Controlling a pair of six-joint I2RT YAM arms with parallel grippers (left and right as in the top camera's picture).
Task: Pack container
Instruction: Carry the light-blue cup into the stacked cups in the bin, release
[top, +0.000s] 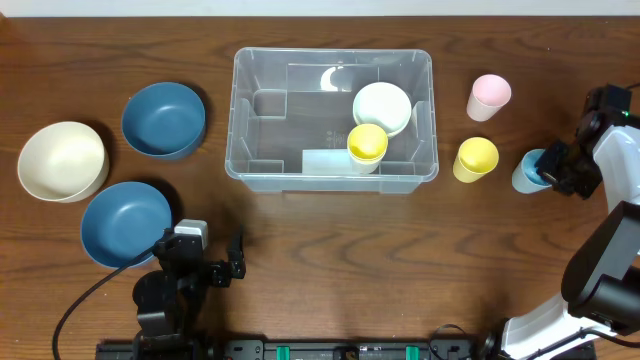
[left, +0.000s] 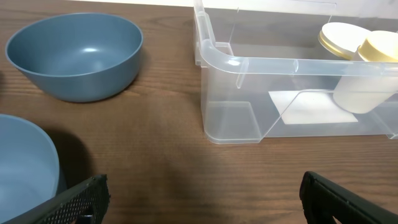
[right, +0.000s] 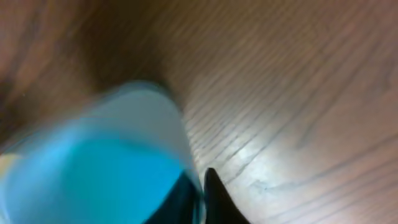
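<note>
The clear plastic container (top: 238, 120) stands at the middle back of the table. It holds a yellow cup (top: 367, 145) and a white cup (top: 382, 108) at its right end. In the left wrist view the container (left: 280, 64) is ahead to the right, with the yellow cup (left: 370, 68) and white cup (left: 339, 38) inside. My left gripper (top: 200, 250) is open and empty near the front edge (left: 205, 199). My right gripper (top: 545, 170) is at the far right, shut on the rim of a blue cup (top: 527, 170). In the right wrist view its fingers (right: 199, 193) pinch the blurred cup's wall (right: 93, 162).
A pink cup (top: 489, 97) and a second yellow cup (top: 476, 159) stand right of the container. Two blue bowls (top: 163, 120) (top: 127, 222) and a cream bowl (top: 62, 160) sit at the left. The blue bowls also show in the left wrist view (left: 74, 56) (left: 25, 162).
</note>
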